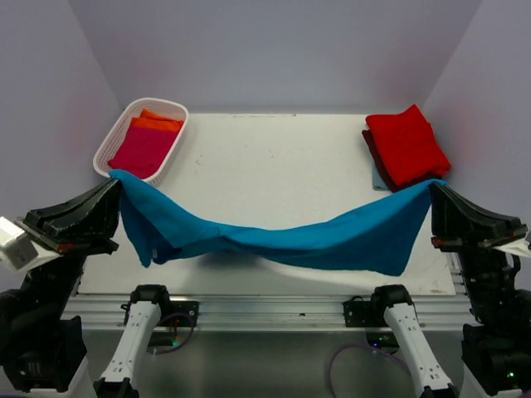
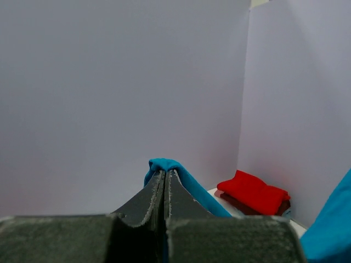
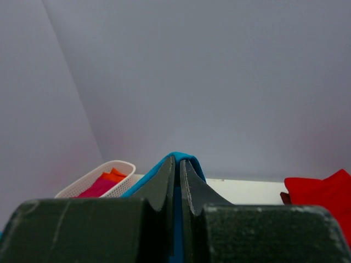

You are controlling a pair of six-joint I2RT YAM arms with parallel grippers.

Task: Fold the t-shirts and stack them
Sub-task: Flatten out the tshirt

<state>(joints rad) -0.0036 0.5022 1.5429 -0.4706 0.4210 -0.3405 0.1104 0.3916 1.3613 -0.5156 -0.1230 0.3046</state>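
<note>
With the left gripper (image 1: 116, 182) and right gripper (image 1: 433, 191) each clamped on an end of the soft teal blue t-shirt (image 1: 274, 236) sagging across mid-frame, the arms should probably draw it taut and lower it level onto the white table (image 1: 274, 157).

Probably a lab — plain walls (image 1: 274, 50), bolted robot arms (image 1: 137, 332).

no readable text, labels or numbers anywhere
</note>
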